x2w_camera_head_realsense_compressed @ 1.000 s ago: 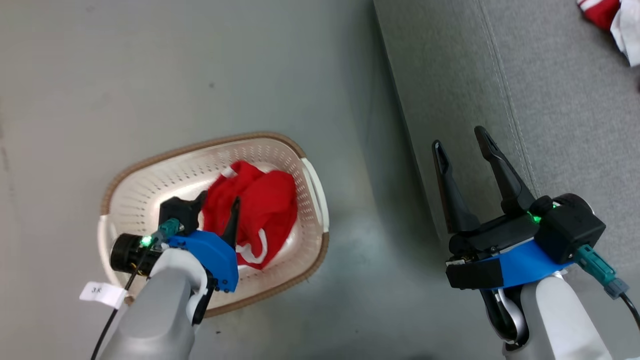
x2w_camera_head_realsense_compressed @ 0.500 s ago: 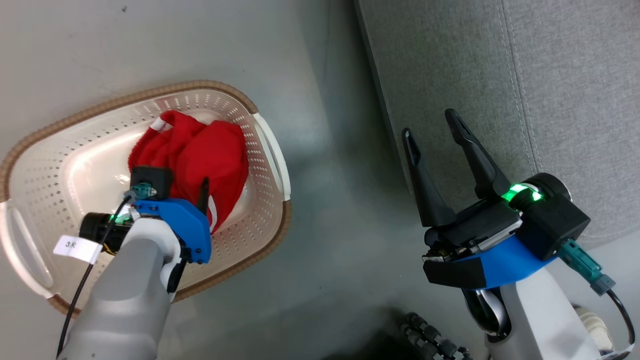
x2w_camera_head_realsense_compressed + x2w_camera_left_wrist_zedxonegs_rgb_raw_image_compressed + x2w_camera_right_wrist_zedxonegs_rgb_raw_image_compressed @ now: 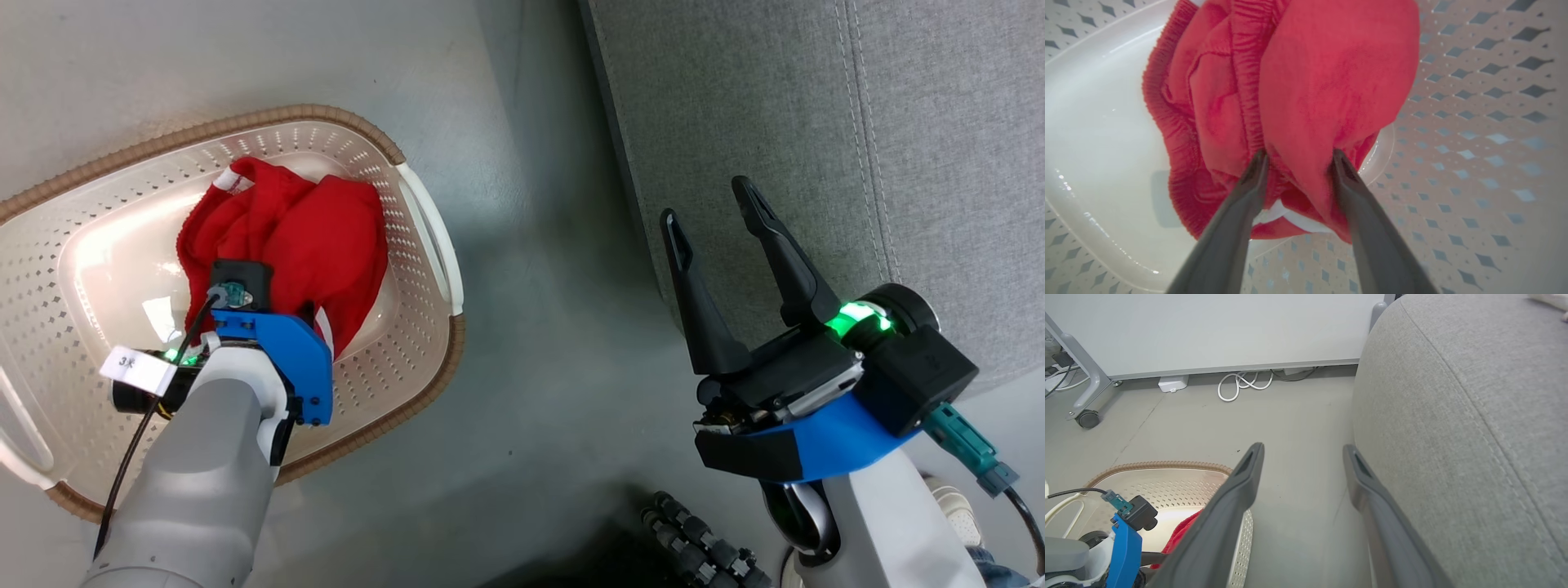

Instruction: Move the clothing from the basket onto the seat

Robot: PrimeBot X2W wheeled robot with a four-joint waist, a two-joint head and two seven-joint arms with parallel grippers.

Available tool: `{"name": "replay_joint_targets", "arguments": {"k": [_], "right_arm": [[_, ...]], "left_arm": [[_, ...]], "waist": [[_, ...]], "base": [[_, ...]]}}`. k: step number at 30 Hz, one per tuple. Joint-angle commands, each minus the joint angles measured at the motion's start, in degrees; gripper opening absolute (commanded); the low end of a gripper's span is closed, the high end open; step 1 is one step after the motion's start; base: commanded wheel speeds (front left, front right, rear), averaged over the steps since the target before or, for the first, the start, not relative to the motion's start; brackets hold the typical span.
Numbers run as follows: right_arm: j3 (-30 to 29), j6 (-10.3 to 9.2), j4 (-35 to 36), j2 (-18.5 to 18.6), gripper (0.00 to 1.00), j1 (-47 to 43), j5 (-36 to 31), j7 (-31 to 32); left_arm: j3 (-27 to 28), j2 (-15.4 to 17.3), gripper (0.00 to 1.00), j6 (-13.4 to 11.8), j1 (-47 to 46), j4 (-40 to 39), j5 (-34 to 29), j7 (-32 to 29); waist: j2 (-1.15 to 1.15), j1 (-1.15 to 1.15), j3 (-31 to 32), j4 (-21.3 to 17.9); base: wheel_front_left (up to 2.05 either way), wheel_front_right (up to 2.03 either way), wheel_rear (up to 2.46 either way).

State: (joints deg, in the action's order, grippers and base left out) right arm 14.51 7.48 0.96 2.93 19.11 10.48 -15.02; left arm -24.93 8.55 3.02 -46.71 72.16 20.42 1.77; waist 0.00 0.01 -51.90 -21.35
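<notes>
The clothing [image 3: 286,237] is a crumpled red garment with white trim lying in the cream basket [image 3: 204,131] on the floor. My left arm reaches down into the basket. In the left wrist view my left gripper [image 3: 1298,155] stands open, its two fingers [image 3: 1249,192] pushed into the red clothing [image 3: 1306,81] with a fold of cloth between them. The perforated basket wall [image 3: 1474,122] shows behind. My right gripper [image 3: 706,200] hangs open and empty over the front edge of the grey seat [image 3: 816,98]. In the right wrist view the right gripper [image 3: 1302,448] has the floor behind it, with the seat [image 3: 1474,396] to its right.
Grey floor separates the basket [image 3: 1167,486] from the seat. White cables [image 3: 1243,381] lie along a pale wall panel, beside a frame leg with a caster [image 3: 1086,418]. A black ribbed hose [image 3: 702,547] and a shoe [image 3: 951,502] show near my base.
The head camera has shifted, so the whole picture moved. My left gripper has sunk lower into the red clothing, its fingers now hidden under the wrist in the head view. The right gripper stays open.
</notes>
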Motion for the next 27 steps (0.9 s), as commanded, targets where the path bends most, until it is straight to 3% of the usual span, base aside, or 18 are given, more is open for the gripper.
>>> {"name": "replay_joint_targets", "arguments": {"k": [1, 18, 27], "right_arm": [[-0.2, 0.03, 0.5, -0.1, 1.0, -0.7, -0.1, -0.2], [1.5, 0.03, 0.5, -0.1, 1.0, 1.4, 0.3, -0.2], [2.2, 0.03, -2.4, 0.0, 1.0, 2.5, -0.8, -0.2]], "left_arm": [[0.0, -0.2, 0.0, 0.2, -0.9, 0.3, 0.5, -0.8], [0.1, -0.1, 0.0, 2.1, -1.7, 1.1, 2.9, 0.7], [-0.3, -1.4, 0.0, 3.9, 0.8, 0.7, 4.6, 5.3]], "waist": [[0.0, -0.01, 0.1, 0.0], [0.0, -0.01, 1.5, -0.1], [0.0, -0.01, 9.7, 2.6]], "base": [[0.0, 0.0, 0.0], [0.0, 0.0, 0.0], [0.0, 0.0, 0.0]]}}
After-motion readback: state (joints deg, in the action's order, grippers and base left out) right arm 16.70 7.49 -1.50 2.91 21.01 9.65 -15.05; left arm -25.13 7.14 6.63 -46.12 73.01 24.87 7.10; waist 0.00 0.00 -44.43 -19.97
